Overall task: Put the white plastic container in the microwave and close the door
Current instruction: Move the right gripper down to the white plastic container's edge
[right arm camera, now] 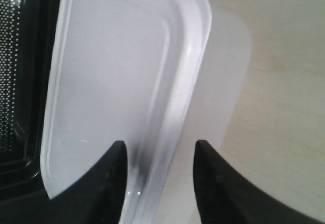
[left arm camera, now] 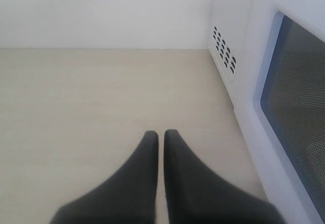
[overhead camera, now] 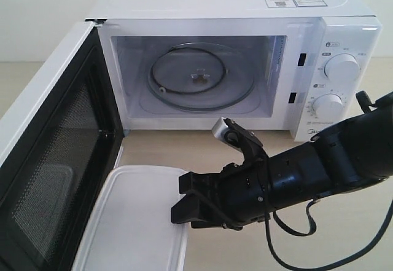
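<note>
The white plastic container lies flat on the table in front of the microwave, next to the open door. The door is swung wide to the left with its black inner face showing, and the glass turntable is bare. My right gripper is open and straddles the container's right rim. In the right wrist view, one finger of the gripper is over the container lid and the other is outside its wall. My left gripper is shut on nothing, above bare table.
Two round dials sit on the microwave's right panel. In the left wrist view, the door's mesh window and the microwave's vented side stand close beside the left gripper. A black cable loops under the right arm.
</note>
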Controlling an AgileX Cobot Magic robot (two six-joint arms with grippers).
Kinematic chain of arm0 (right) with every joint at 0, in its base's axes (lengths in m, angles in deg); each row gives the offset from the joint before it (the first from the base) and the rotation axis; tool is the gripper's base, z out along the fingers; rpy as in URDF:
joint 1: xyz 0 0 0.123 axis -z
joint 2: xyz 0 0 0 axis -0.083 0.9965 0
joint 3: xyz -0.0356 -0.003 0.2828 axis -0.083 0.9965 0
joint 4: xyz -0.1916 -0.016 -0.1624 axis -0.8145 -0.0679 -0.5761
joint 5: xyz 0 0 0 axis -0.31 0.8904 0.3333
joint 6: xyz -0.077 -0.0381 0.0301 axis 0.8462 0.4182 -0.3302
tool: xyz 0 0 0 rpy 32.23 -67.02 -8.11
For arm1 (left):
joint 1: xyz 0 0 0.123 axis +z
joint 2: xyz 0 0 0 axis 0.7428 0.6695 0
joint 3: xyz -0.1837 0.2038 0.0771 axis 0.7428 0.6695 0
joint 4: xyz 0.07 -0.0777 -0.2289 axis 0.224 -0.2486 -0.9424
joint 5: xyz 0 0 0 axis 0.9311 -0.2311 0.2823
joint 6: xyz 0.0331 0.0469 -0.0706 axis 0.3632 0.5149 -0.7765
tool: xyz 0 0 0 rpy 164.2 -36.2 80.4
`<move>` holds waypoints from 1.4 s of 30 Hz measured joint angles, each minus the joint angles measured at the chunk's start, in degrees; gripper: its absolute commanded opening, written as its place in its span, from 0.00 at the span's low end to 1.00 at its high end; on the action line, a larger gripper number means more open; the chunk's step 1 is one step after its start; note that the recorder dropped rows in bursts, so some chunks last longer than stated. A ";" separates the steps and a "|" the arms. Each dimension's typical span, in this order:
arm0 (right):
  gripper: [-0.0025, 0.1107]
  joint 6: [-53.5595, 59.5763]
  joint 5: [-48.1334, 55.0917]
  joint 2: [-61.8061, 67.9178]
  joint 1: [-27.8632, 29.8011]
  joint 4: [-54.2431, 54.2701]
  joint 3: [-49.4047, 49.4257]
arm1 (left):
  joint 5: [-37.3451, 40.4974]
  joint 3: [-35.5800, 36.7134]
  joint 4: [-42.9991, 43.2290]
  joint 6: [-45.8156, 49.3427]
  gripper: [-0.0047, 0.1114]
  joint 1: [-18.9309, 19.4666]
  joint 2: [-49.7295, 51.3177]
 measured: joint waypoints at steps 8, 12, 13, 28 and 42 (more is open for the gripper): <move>0.38 0.00 0.36 0.00 0.00 0.00 0.00 | 0.00 0.00 0.00 0.00 0.08 0.00 0.00; 0.38 0.00 1.14 0.00 0.00 0.00 0.00 | 0.00 0.00 0.00 0.00 0.08 0.00 0.00; 0.38 -0.10 1.44 0.00 0.00 0.00 0.00 | 0.00 0.00 0.00 0.00 0.08 0.00 0.00; 0.38 -0.46 4.51 3.48 0.00 0.81 -0.26 | 0.00 0.00 0.10 0.00 0.08 0.00 0.00; 0.02 0.08 5.34 3.43 0.35 0.68 -0.66 | 0.00 0.00 0.65 0.00 0.08 0.24 0.00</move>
